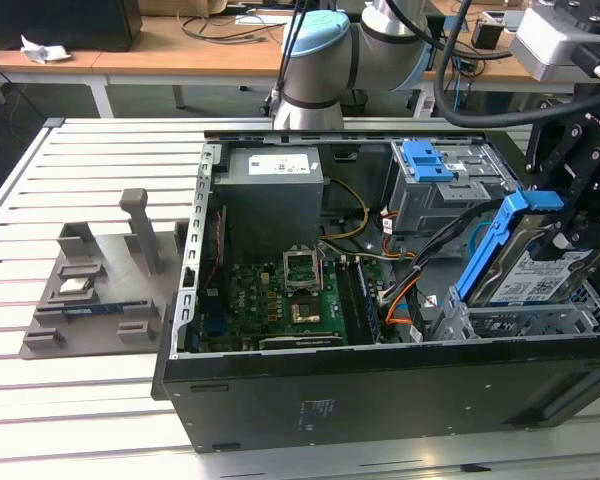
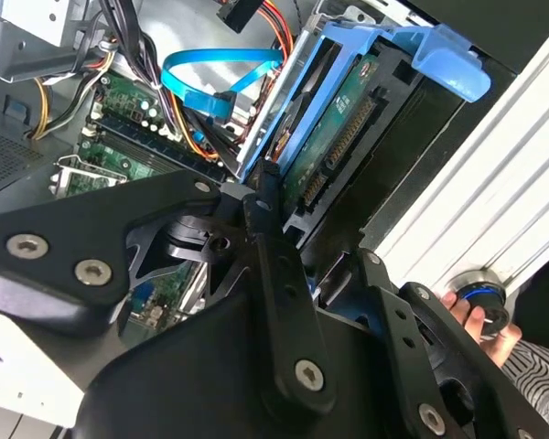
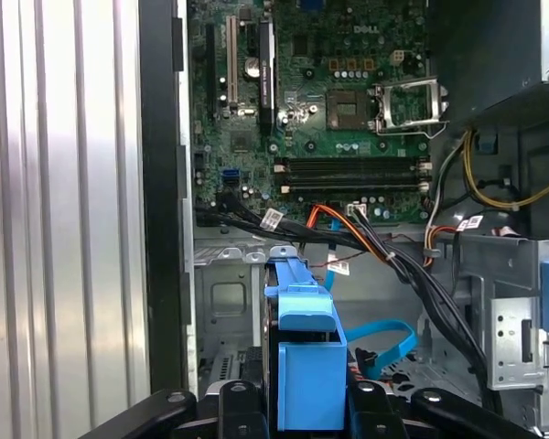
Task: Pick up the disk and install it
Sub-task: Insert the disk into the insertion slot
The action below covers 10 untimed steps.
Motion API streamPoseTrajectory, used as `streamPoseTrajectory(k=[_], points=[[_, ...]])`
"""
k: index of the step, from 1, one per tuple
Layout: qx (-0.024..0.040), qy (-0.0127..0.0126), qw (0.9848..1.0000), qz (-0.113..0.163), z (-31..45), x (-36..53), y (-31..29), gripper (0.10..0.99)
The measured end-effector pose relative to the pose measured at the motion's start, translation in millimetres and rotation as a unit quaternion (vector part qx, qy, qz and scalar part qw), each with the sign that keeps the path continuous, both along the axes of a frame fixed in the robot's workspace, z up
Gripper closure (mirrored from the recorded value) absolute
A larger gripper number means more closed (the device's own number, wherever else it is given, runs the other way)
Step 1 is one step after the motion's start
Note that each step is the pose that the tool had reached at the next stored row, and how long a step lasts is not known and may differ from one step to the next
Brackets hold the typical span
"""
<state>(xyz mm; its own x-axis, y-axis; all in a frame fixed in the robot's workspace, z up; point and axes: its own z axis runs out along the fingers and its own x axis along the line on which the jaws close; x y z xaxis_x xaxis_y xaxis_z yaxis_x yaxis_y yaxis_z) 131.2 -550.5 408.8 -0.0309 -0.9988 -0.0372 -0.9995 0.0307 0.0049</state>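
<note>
The gripper (image 1: 560, 232) holds the disk (image 1: 538, 272), its jaws closed on the two sides of the blue bracket, as both wrist views show. The disk is tilted, with the end that carries the blue handle raised. Its lower end is at the metal drive cage (image 1: 525, 322) in the corner of the open computer case (image 1: 380, 400), at the exterior view's right. I cannot tell whether it touches the cage. Inside the case lie the motherboard (image 1: 290, 295) and the grey power supply (image 1: 275, 195). The case rests on the slatted bench (image 1: 80, 160). A grey tray (image 1: 90, 290) with small parts stands beside the case, at the exterior view's left.
</note>
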Motion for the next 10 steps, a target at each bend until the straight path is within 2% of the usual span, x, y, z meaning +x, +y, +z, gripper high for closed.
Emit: streamPoseTrajectory(k=[5,10], points=[[0.0,0.0,1.0,0.0,-4.5,0.0,0.0,0.718],[-0.0001,0.0,1.0,0.0,-5.3,0.0,0.0,0.718]])
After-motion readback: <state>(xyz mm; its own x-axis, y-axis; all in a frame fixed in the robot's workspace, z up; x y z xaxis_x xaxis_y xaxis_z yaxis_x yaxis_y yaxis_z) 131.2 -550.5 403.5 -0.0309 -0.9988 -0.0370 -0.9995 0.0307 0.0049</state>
